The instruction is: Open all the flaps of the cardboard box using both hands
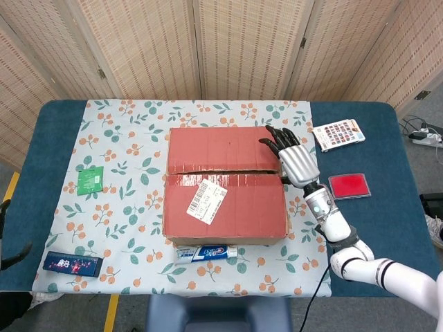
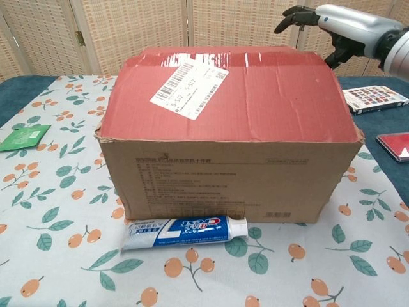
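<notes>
The cardboard box (image 1: 225, 207) (image 2: 230, 173) stands mid-table with its red-taped top flaps down. A white shipping label (image 1: 208, 199) sits on the near flap. In the head view a seam (image 1: 221, 171) runs across between the two top flaps. In the chest view the near flap tilts up and hides that seam. My right hand (image 1: 289, 156) (image 2: 339, 24) hovers at the box's right edge by the seam, fingers spread, holding nothing. Only dark fingertips of my left hand (image 1: 4, 207) show at the head view's left edge, thumb apart, far from the box.
A toothpaste tube (image 1: 205, 252) (image 2: 185, 231) lies against the box's front. A blue carton (image 1: 72, 264) and a green packet (image 1: 88, 180) lie to the left. A patterned booklet (image 1: 338, 133) and a red case (image 1: 349, 186) lie to the right. A folding screen stands behind.
</notes>
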`<act>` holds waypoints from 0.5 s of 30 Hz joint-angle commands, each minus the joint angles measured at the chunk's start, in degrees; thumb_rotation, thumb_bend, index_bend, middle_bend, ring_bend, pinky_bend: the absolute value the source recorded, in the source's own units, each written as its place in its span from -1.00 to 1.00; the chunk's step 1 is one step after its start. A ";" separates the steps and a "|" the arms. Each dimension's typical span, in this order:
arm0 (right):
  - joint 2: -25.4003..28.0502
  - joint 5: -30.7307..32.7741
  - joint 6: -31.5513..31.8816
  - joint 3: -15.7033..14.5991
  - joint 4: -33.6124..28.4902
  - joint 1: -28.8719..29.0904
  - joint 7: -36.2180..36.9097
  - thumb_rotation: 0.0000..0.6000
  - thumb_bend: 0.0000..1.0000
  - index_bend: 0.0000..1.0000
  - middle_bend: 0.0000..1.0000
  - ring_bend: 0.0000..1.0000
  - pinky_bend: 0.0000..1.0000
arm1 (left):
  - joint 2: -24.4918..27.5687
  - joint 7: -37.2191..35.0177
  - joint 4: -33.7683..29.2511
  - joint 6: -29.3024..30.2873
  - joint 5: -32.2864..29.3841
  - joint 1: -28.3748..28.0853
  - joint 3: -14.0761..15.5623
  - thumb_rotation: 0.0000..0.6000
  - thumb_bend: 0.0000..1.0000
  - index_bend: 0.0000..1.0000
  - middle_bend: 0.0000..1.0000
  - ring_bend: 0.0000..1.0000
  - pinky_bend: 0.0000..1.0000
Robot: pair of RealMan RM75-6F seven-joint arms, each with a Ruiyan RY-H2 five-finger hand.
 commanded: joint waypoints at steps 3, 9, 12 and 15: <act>-1.89 1.25 -0.03 1.88 2.49 2.62 -0.07 1.00 -0.32 -0.66 -0.93 -0.86 -1.00 | 0.41 -1.20 -0.29 0.50 0.72 0.53 0.15 1.00 -0.46 -0.94 -0.89 -0.87 -0.87; -1.99 3.57 -0.90 5.03 3.47 6.02 -0.81 1.00 -0.32 -0.66 -0.93 -0.86 -1.00 | 0.98 -2.62 -0.40 0.58 0.76 0.92 0.11 1.00 -0.46 -0.94 -0.89 -0.86 -0.87; -1.91 5.23 -1.71 6.69 4.25 7.94 -1.93 1.00 -0.32 -0.66 -0.93 -0.86 -1.00 | 1.18 -3.16 -0.32 0.59 0.54 1.04 -0.08 1.00 -0.46 -0.94 -0.89 -0.86 -0.87; -2.21 7.58 -3.18 8.67 6.49 10.43 -3.13 1.00 -0.32 -0.66 -0.93 -0.86 -1.00 | 1.33 -3.69 -0.18 0.47 0.13 1.12 -0.31 1.00 -0.46 -0.94 -0.89 -0.86 -0.87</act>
